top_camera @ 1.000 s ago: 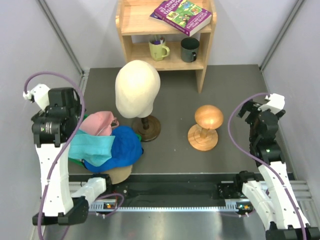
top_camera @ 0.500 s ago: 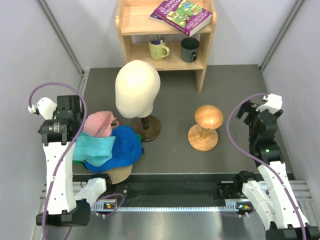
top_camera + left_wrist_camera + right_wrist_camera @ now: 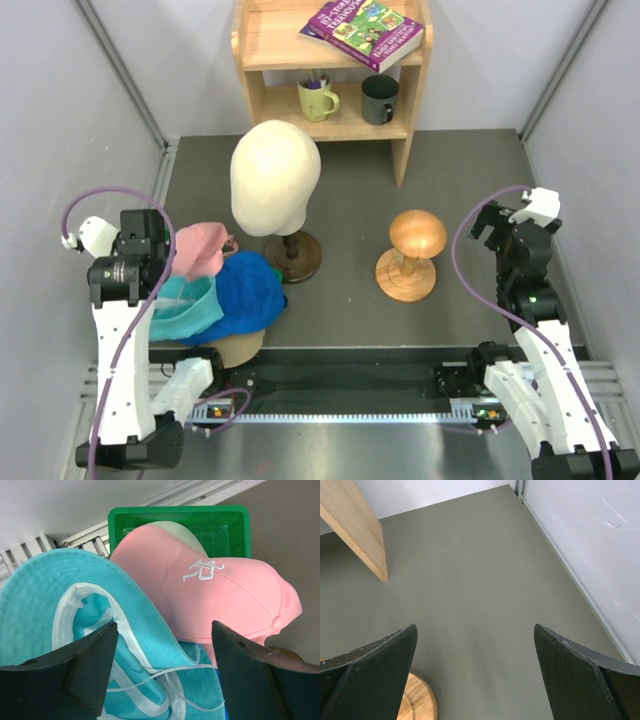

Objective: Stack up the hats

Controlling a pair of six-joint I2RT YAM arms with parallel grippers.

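Note:
The hats lie in a pile at the left of the mat. A pink cap (image 3: 200,248) with a white logo (image 3: 200,570) is at the back, and a royal blue cap (image 3: 248,292) lies to its right. The cyan bucket hat (image 3: 188,305) sits in front, and a tan cap (image 3: 236,346) peeks out beneath. My left gripper (image 3: 164,627) is down over the cyan bucket hat (image 3: 45,595). Its jaws stand apart, straddling the upturned brim and white strings. My right gripper (image 3: 475,627) hangs open over bare mat at the right (image 3: 500,225).
A green tray (image 3: 177,517) lies under the pink cap by the left wall. The cream mannequin head (image 3: 275,175) stands right behind the pile, and a wooden stand (image 3: 410,250) is mid-mat. A wooden shelf (image 3: 330,100) with mugs and a book is at the back.
My left arm has dropped down and towards the pile. Its jaws have narrowed a little over the cyan hat, whose brim now stands up. The right arm has barely moved.

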